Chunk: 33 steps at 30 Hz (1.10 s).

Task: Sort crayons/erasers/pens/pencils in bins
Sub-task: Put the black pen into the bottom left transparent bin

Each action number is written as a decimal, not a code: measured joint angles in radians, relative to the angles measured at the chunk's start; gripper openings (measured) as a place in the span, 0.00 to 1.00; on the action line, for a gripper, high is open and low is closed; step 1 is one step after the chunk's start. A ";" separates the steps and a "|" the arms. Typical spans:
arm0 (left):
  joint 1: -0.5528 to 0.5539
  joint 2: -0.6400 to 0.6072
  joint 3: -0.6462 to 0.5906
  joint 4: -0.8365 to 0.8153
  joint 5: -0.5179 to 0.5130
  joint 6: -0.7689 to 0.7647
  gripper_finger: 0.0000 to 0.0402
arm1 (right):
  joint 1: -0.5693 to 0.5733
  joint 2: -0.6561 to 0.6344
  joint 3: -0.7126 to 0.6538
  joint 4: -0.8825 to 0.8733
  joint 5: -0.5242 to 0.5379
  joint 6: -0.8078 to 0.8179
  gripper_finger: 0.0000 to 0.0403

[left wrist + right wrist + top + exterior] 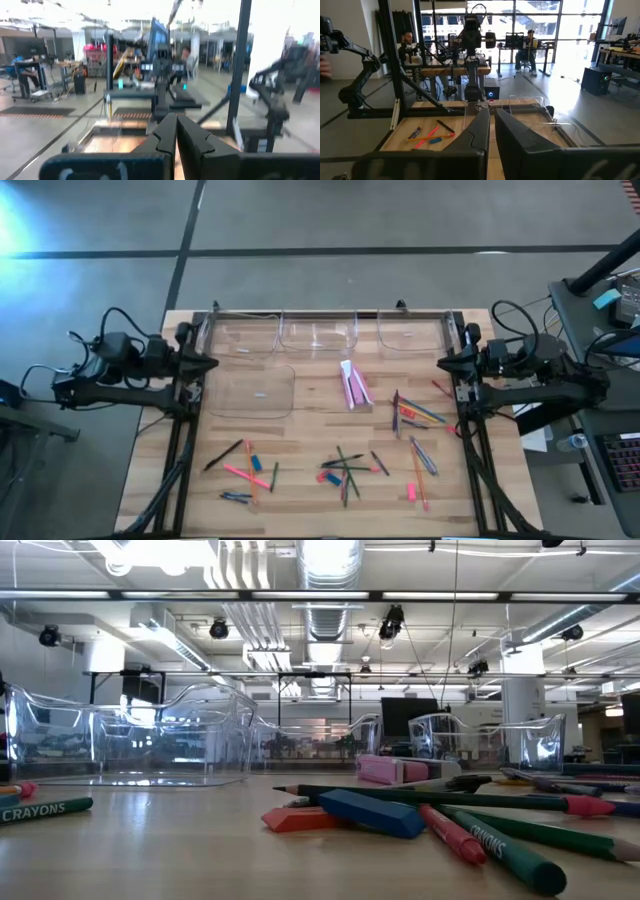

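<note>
The wooden desk [310, 450] stands on a grey concrete floor [330, 220]. Beyond the desk, a dark monitor [408, 716] shows under ceiling ducts [325, 570]. Farther behind it, a seated person [526, 46] works at another workstation by tall windows [540, 20].

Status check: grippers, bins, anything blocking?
Left gripper and right gripper shut, parked at table sides. Four clear plastic bins empty. Crayons, pencils, pink and blue erasers scattered loose. Nothing blocking.
</note>
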 joint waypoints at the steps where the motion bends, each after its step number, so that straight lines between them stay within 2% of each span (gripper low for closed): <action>1: 0.000 0.004 0.000 0.023 0.008 -0.001 0.00 | 0.000 0.000 0.000 0.000 0.000 0.000 0.06; 6: 0.000 0.054 -0.054 0.231 0.030 -0.079 0.00 | 0.000 0.000 0.000 0.000 0.000 0.000 0.06; 11: 0.001 0.145 -0.125 0.312 0.030 -0.216 0.00 | 0.000 0.000 0.000 0.000 0.000 0.000 0.06; 17: 0.001 0.290 -0.123 0.305 0.033 -0.261 0.00 | 0.000 0.000 0.000 0.002 0.000 -0.001 0.06; 20: 0.000 0.345 -0.107 0.307 0.066 -0.257 0.00 | 0.000 0.001 -0.001 0.053 0.002 -0.063 0.06; 22: 0.000 0.375 -0.106 0.290 0.081 -0.254 0.00 | 0.000 0.001 -0.001 0.100 0.001 -0.049 0.06; 26: 0.000 0.390 -0.085 0.259 0.101 -0.192 0.00 | 0.000 0.021 -0.001 0.139 -0.005 -0.019 0.06; 29: 0.000 0.393 -0.062 0.159 0.102 -0.159 0.00 | 0.000 0.075 -0.031 0.120 -0.062 -0.047 0.06; 33: 0.001 0.366 -0.009 0.023 0.101 -0.157 0.00 | 0.000 0.169 -0.080 0.211 -0.061 -0.081 0.06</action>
